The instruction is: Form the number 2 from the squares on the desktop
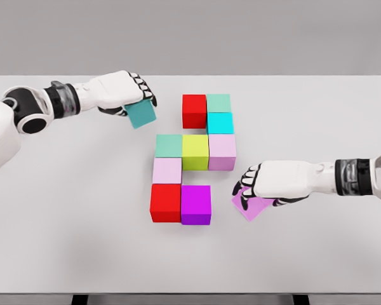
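- At worktop centre: nine cubes packed edge to edge in a stepped figure.
- Top row: red cube (194, 110) at left, touching a pale green cube (219, 103) at right.
- Below the pale green one: cyan cube (220, 122), directly under it and touching.
- Middle row, left to right: sea-green cube (169, 145), yellow-green cube (195, 151), pale pink cube (222, 152); all three touching, the pale pink one sitting under the cyan.
- Below the sea-green one: light pink cube (167, 170), touching it.
- Bottom row: second red cube (166, 203) at left, under the light pink one; magenta cube (196, 204) touching it on the right.
- Two cubes lie apart from the figure, one at each hand.
- Teal cube (141, 113): upper left of the figure, near the top red cube but not touching it; tilted. Left hand (128, 92) has its fingers curled over the cube's top and far side, gripping it. Cannot tell whether the cube rests on the surface or is lifted.
- Lilac cube (254, 207): right of the magenta cube, clear gap between them; rotated out of line with the figure. Right hand (270, 183) covers it from above, fingers bent down around its upper edges, closed on it.
- Left arm enters from the left edge, right arm from the right edge; both forearms run low over the white worktop (82, 241).
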Action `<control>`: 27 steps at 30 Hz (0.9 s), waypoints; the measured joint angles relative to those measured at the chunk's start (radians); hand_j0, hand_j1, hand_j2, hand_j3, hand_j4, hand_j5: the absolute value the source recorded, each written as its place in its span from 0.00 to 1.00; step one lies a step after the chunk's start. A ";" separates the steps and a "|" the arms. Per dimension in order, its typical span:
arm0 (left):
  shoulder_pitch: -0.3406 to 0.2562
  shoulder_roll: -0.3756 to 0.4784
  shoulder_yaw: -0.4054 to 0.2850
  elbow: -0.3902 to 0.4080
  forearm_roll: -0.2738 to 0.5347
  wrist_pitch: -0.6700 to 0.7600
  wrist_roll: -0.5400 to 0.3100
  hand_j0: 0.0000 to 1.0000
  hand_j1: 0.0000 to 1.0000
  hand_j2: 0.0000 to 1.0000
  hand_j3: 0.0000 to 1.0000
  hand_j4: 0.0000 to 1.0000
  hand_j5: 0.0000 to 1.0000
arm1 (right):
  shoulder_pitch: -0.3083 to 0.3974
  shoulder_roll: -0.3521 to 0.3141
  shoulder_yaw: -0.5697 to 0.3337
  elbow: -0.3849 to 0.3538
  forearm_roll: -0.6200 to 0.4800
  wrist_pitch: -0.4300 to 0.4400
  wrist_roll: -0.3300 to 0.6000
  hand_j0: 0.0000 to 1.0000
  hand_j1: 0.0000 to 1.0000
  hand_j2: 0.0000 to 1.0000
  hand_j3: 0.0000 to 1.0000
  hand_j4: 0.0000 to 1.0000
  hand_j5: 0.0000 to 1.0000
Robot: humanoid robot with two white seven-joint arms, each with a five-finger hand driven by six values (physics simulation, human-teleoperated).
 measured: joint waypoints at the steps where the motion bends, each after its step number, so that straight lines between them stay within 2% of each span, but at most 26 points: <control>1: -0.006 -0.006 0.000 0.008 0.000 0.000 -0.005 0.68 0.68 0.68 0.68 0.68 0.68 | 0.000 0.001 0.000 0.000 0.000 0.000 0.000 0.86 0.86 0.86 0.86 0.86 0.86; 3: -0.011 -0.019 0.000 0.023 0.000 0.000 -0.011 0.68 0.68 0.68 0.68 0.68 0.68 | -0.002 0.000 -0.001 0.000 0.000 0.000 0.000 0.93 0.93 0.93 0.93 0.93 0.93; 10: -0.020 -0.048 -0.001 0.053 0.000 0.000 -0.027 0.68 0.68 0.68 0.68 0.68 0.68 | -0.003 -0.006 -0.014 0.001 0.000 0.000 0.000 0.96 0.96 0.96 0.96 0.96 0.96; 15: -0.028 -0.066 -0.001 0.073 0.000 0.000 -0.036 0.68 0.68 0.68 0.68 0.68 0.68 | -0.003 -0.015 -0.059 0.001 -0.014 0.000 0.000 0.99 0.99 0.99 0.99 0.99 0.99; 22: -0.043 -0.096 -0.001 0.113 -0.017 0.000 -0.038 0.68 0.68 0.68 0.68 0.68 0.68 | -0.002 -0.050 -0.106 0.001 -0.060 0.000 0.000 0.99 0.99 0.99 0.99 0.99 0.99; 27: -0.043 -0.106 -0.001 0.127 -0.025 0.000 -0.038 0.69 0.69 0.69 0.69 0.69 0.69 | 0.028 -0.115 -0.146 0.009 -0.060 0.000 0.000 0.99 0.99 0.99 0.99 0.99 0.99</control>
